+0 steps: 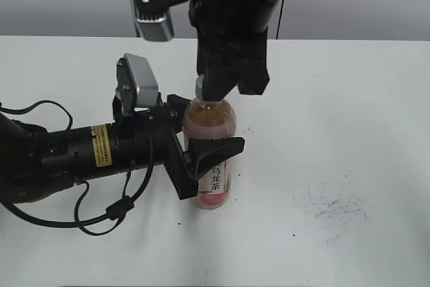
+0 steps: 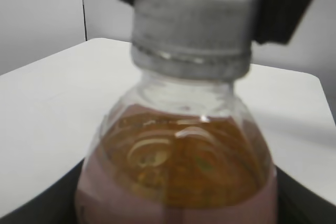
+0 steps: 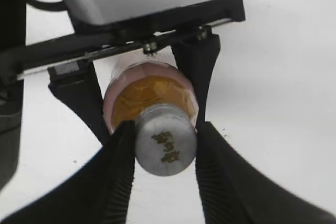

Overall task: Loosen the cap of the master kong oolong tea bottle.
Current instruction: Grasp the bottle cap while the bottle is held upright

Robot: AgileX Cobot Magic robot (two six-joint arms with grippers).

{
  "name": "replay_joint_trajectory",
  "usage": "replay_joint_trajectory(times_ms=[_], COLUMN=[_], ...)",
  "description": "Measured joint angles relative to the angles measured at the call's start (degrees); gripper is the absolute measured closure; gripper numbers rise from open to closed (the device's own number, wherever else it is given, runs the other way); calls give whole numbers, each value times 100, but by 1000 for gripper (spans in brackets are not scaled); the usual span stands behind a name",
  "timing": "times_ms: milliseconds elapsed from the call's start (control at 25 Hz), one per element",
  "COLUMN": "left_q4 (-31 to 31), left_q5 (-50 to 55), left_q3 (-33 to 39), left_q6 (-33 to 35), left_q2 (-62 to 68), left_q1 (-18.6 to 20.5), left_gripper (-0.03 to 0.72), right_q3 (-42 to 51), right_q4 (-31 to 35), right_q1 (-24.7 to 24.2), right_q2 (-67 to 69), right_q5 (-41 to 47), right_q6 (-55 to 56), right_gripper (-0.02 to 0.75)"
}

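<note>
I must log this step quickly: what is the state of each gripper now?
Left gripper: closed on the master kong oolong tea bottle, holding its body.
Right gripper: closed on the cap from above.

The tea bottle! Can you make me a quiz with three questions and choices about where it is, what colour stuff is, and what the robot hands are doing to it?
1. Where does the master kong oolong tea bottle stand?
A. on the white table
B. on a shelf
C. in a box

2. What colour is the tea inside?
A. green
B. amber
C. blue

3. What is the right gripper doing?
A. hanging open far from the bottle
C. lying on the table
B. closed on the cap

Answers:
1 A: the bottle stands upright on the white table, with the left gripper clamped around its body.
2 B: the left wrist view shows amber tea below the clear neck.
3 B: the right wrist view shows both fingers pressed against the sides of the grey-white cap.
</note>
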Motion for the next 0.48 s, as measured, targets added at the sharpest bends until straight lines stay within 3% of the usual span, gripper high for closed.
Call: replay_joint_trajectory(times_ms=[480], left_q4=[7], left_q5=[0], left_q3=[0], left_q6=[6], left_q2=[0], left_q1=[0], left_gripper=[243], right_q3=[0], right_q4=[16], right_q1=[0], right_q2=[-7], right_q5=[-29], right_q6=[-5810], right_gripper=[470])
